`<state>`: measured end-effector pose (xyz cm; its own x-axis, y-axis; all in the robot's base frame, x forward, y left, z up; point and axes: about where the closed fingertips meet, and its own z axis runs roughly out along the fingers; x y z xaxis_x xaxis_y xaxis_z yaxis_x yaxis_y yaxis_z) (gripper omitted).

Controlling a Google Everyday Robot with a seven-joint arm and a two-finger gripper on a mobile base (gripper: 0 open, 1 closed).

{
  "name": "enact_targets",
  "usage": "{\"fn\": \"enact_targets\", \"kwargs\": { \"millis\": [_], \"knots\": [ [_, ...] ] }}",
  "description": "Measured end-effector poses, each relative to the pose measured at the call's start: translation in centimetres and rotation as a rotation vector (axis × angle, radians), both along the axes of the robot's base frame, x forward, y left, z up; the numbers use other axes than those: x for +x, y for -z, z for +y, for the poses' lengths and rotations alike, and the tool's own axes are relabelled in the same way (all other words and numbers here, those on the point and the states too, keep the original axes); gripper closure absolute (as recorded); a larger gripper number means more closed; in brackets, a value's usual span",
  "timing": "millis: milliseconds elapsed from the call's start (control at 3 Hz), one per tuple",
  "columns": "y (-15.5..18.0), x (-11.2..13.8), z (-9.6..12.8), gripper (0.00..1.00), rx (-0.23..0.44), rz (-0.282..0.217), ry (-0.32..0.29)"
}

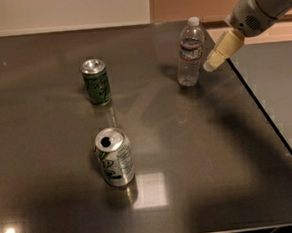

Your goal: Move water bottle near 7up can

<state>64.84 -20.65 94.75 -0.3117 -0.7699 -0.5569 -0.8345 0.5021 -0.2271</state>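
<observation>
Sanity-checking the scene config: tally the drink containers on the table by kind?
Cans: 2 (7up can, dark green can)
Bottles: 1 (water bottle)
Total: 3
The gripper hangs close beside the water bottle, on its image-right side, near the table edge.
</observation>
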Motion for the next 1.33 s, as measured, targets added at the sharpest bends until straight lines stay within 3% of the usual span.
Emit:
{"fn": "enact_targets", "kwargs": {
  "millis": [667, 1333],
  "knots": [
    [0.9, 4.0, 2.5, 0.00, 0.116, -0.027, 0.013],
    [1.2, 5.9, 4.3, 0.02, 0.217, -0.037, 0.006]
  ]
}}
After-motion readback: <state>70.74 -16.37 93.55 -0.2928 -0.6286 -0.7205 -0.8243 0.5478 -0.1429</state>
